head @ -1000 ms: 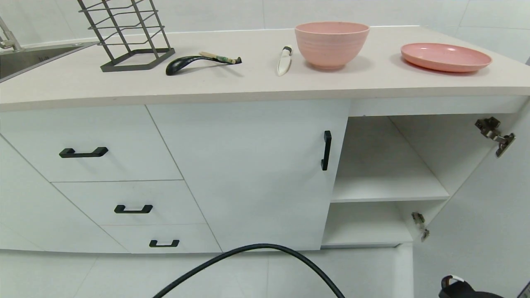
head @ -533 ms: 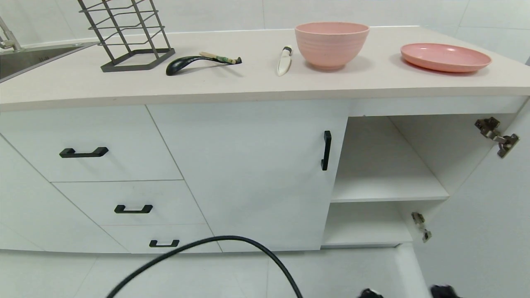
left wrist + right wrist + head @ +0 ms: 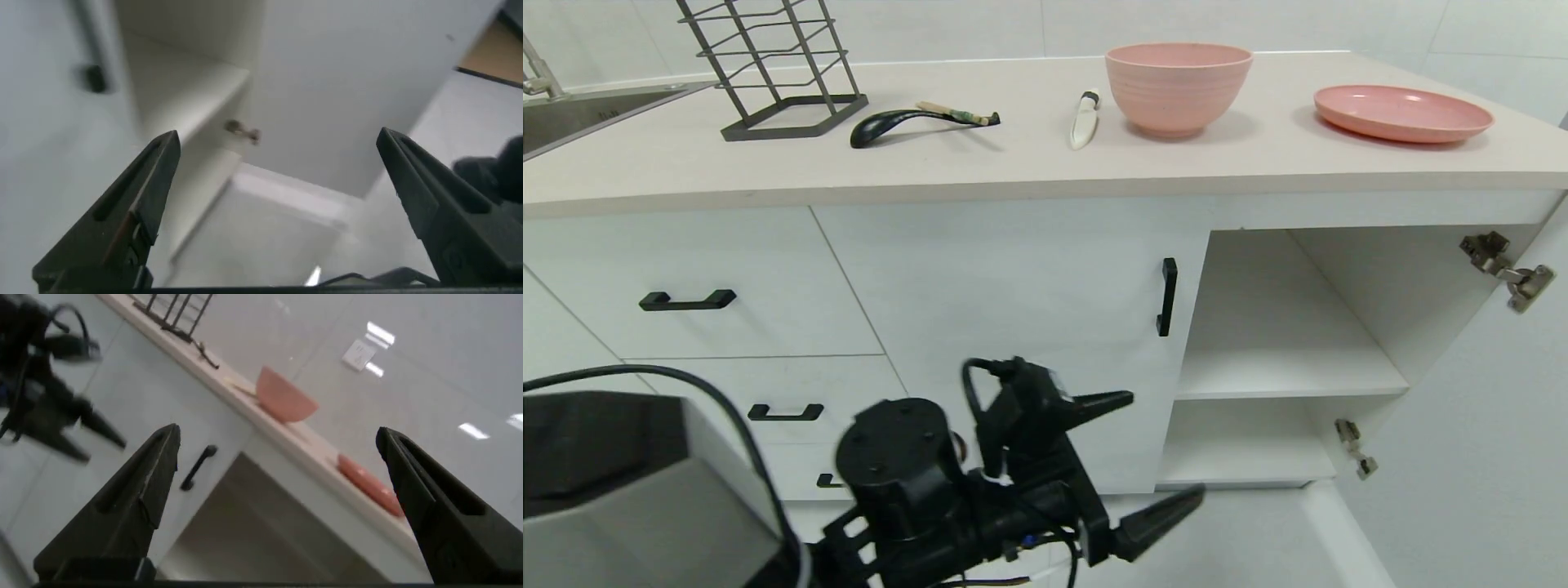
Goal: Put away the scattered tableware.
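We see the tableware spread along the pale countertop [image 3: 1013, 167]. The pink bowl [image 3: 1178, 86] stands upright near the back. It is deep and round, matte with faint speckles, and we can see nothing in it. Well to its right lies the pink plate [image 3: 1403, 113], shallow, of the same matte pink, with a raised rim. Just beside the bowl on its left lies a slim white utensil [image 3: 1084, 121] with a dark band near its far end; we cannot tell for certain what it is. Farther left, a glossy black spoon [image 3: 907, 124] rests with its bowl towards the wire rack [image 3: 776, 73] and its handle arching up off the surface. A pale wooden stick [image 3: 954, 113] with a green-patterned end lies against that handle. A steel sink [image 3: 580, 114] sits at the counter's far left.

Below the plate, the open cupboard [image 3: 1282, 363] shows two bare white shelves, and its door [image 3: 1478, 425] is swung out to the right.

The left gripper [image 3: 1165, 447] hovers low in front of the closed door [image 3: 1013, 310], beside the open cupboard. Its black tapered fingers are spread wide and hold nothing. The right gripper [image 3: 278, 431] also has its fingers spread wide with nothing between them. It points up towards the counter's edge.
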`<state>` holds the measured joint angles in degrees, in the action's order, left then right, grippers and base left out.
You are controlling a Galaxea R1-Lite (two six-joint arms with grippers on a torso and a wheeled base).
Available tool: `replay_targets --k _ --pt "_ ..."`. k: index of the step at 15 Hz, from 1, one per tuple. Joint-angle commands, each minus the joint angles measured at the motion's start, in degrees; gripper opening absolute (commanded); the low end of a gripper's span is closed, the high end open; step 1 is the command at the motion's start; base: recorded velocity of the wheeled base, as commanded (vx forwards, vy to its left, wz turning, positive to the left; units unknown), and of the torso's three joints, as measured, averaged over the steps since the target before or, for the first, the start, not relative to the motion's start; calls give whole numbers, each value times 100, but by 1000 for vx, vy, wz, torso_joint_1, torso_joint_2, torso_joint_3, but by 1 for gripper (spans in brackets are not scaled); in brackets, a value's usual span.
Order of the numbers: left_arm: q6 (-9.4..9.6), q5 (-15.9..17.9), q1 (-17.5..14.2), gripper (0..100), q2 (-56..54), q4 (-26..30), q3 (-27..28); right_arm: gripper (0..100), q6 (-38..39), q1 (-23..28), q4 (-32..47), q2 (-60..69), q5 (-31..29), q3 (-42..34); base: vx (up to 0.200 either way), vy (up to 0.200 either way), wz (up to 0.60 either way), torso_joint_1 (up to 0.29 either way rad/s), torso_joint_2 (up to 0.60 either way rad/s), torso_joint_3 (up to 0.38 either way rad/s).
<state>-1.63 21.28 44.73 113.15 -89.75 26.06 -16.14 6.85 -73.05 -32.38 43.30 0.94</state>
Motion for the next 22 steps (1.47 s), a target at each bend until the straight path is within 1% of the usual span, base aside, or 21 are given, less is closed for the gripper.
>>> replay_targets --k 1,2,3,5,6,7,8,9,10,11,12,13,14,15,16,17,18,19,20,21,22 --pt "32 25 -966 100 -1814 -25 -1165 100 -12 -131 370 276 -15 -94 0 0 0 0 0 0" --pt "32 34 -1247 100 -2368 -25 -1543 100 -12 -131 976 540 -15 -94 0 0 0 0 0 0" --pt "32 34 -1414 100 -2878 -25 -1877 100 -12 -149 1653 900 -15 -94 0 0 0 0 0 0" --pt "23 25 -1687 100 -3880 -25 -2492 100 -21 -377 3165 1858 -50 -94 0 0 0 0 0 0" --pt "32 25 -1792 100 -4161 1 -2606 100 -21 -439 3613 2174 -129 -94 0 0 0 0 0 0" --pt "32 -2 -2161 100 -4794 353 -2606 100 -12 -588 4624 2948 -401 -94 0 0 0 0 0 0" --pt "32 7 -2460 100 -5233 669 -2606 100 -21 -659 5213 3238 -639 -94 0 0 0 0 0 0" --pt "32 -2 -2732 100 -5673 1109 -2606 100 41 -659 5257 3229 -885 -94 0 0 0 0 0 0" --pt "32 -2 -2952 100 -6306 1697 -2606 100 146 -659 5389 3238 -1175 -94 0 0 0 0 0 0" --pt "32 -2 -3084 100 -6850 2365 -2606 100 304 -659 5793 3238 -1535 -94 0 0 0 0 0 0" --pt "32 -2 -3119 100 -7114 2699 -2589 100 375 -659 6057 3238 -1711 -94 0 0 0 0 0 0" --pt "32 -19 -3321 100 -8529 4607 -2395 100 454 -659 7190 3238 -2467 -76 0 0 0 0 0 0" --pt "32 -45 -3357 100 -8916 5195 -2316 100 480 -659 7190 3238 -2643 -76 0 0 0 0 0 0" --pt "23 -195 -3383 100 -9935 6795 -2193 100 726 -659 7102 3238 -3003 -94 0 0 0 0 0 0" --pt "23 -248 -3383 100 -10542 7674 -2237 100 928 -659 7102 3238 -3188 -94 0 0 0 0 0 0" --pt "58 -300 -3392 100 -10832 8201 -2351 100 999 -659 7102 3238 -3284 -94 0 0 0 0 0 0" --pt "84 -573 -3400 100 -10762 8087 -2598 100 1025 -659 7094 3238 -3319 -94 0 0 0 0 0 0" --pt "102 -810 -3462 100 -10770 8201 -2598 100 1157 -659 7094 3238 -3328 -94 0 0 0 0 0 0" --pt "155 -942 -3647 100 -10762 8307 -2598 100 1227 -659 7094 3238 -3504 -94 0 0 0 0 0 0" --pt "207 -1047 -3743 100 -10762 8421 -2598 100 1262 -659 7190 3238 -3899 -94 0 0 0 0 0 0" --pt "348 -1504 -3875 100 -10762 8729 -2606 100 1429 -659 7331 3238 -4523 -94 0 0 0 0 0 0"
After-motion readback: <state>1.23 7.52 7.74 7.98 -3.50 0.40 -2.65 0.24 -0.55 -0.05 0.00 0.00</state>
